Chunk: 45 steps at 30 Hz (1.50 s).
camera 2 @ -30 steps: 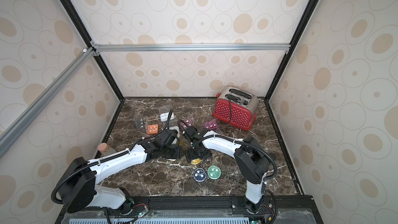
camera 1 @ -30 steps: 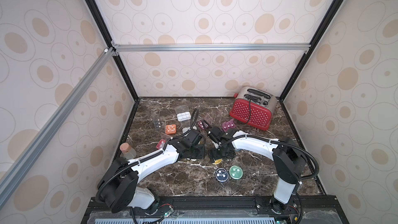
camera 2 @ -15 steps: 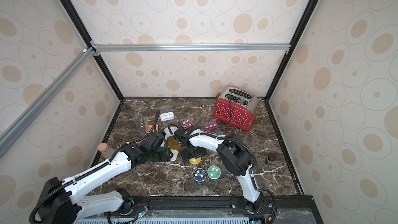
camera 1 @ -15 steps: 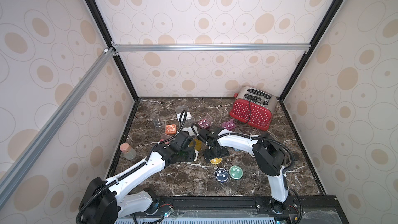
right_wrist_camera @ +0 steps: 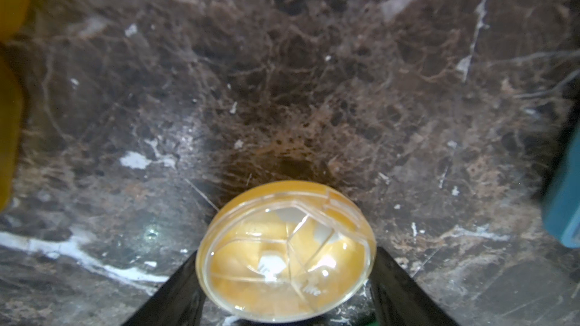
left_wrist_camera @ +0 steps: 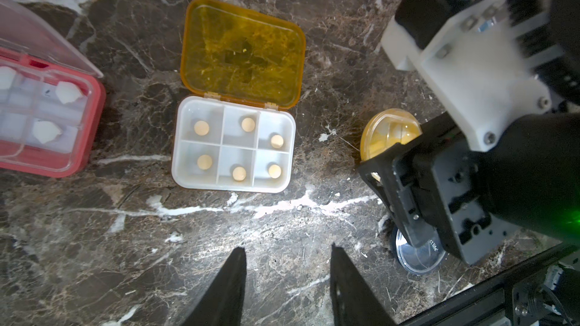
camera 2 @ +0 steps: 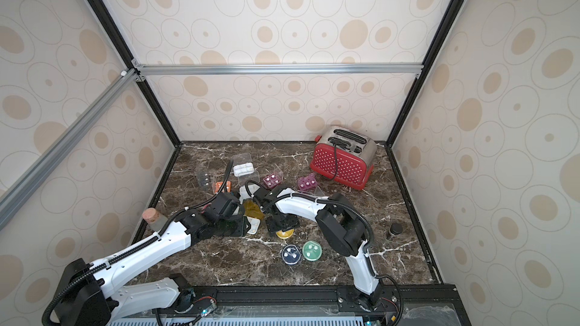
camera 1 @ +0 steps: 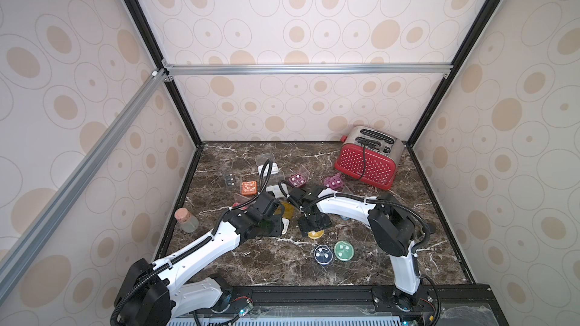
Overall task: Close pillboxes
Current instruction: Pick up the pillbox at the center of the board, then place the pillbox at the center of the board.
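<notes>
My right gripper [right_wrist_camera: 286,254] points down at the marble with its jaws against both sides of a round yellow pillbox [right_wrist_camera: 282,239], whose clear lid is down. In a top view, the round yellow pillbox [camera 1: 315,234] lies under the right gripper [camera 1: 314,225]. Beside it, my left gripper [left_wrist_camera: 287,247] hangs open and empty over bare marble. Just beyond its tips, a white six-compartment pillbox [left_wrist_camera: 233,145] lies with its yellow lid [left_wrist_camera: 241,54] flat open. A red pillbox [left_wrist_camera: 47,127] has its clear lid raised. More pillboxes lie behind: orange [camera 1: 249,187], magenta [camera 1: 297,179], purple [camera 1: 333,181].
Round navy [camera 1: 323,254] and green [camera 1: 343,249] pillboxes lie near the front. A red toaster [camera 1: 367,161] stands at the back right and a cork-stoppered jar [camera 1: 185,219] by the left wall. A small dark object [camera 2: 396,229] sits at the right.
My right gripper's jaws have closed in on the round yellow pillbox. My left gripper has moved a little to the left, still open.
</notes>
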Motion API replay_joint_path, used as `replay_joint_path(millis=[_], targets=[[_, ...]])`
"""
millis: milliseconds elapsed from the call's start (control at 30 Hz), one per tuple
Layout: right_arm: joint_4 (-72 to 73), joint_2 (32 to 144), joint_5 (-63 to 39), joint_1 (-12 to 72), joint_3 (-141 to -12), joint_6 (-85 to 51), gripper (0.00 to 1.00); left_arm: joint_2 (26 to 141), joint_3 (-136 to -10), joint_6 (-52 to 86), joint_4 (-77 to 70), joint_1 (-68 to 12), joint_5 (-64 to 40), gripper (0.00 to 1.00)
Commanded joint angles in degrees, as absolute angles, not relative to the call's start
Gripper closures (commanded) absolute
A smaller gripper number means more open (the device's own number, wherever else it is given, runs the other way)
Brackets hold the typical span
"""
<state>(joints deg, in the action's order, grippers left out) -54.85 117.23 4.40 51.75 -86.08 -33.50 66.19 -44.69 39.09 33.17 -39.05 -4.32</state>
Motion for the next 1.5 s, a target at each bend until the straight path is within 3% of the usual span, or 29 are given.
replay_joint_path(millis=[0,367,567,933,1300,1467], targets=[[-56.9,114.4,7.3,52.4,-85.2,-32.8,0.24,66.2,-45.1,38.0,35.1,-38.7,-2.6,0.56],[-59.4,111.9,8.1,59.1,-86.2,-31.1,0.24,66.9,-48.2,37.0,40.7,-37.8,2.7,0.57],[-58.9,111.7,6.4,64.2,-85.4,-31.8,0.25,62.6,-44.8,38.0,40.8,-31.4,-0.2,0.57],[-55.1,113.5,3.4,70.0,-83.7,-35.8,0.25,58.8,-42.6,38.3,41.4,-30.6,-0.7,0.56],[-53.7,114.8,7.4,69.9,-81.1,-38.7,0.24,58.6,-41.3,38.8,39.0,-30.6,-2.9,0.56],[-52.6,114.6,6.2,69.5,-79.6,-38.5,0.19,59.3,-40.8,38.9,38.1,-30.7,-3.5,0.56]])
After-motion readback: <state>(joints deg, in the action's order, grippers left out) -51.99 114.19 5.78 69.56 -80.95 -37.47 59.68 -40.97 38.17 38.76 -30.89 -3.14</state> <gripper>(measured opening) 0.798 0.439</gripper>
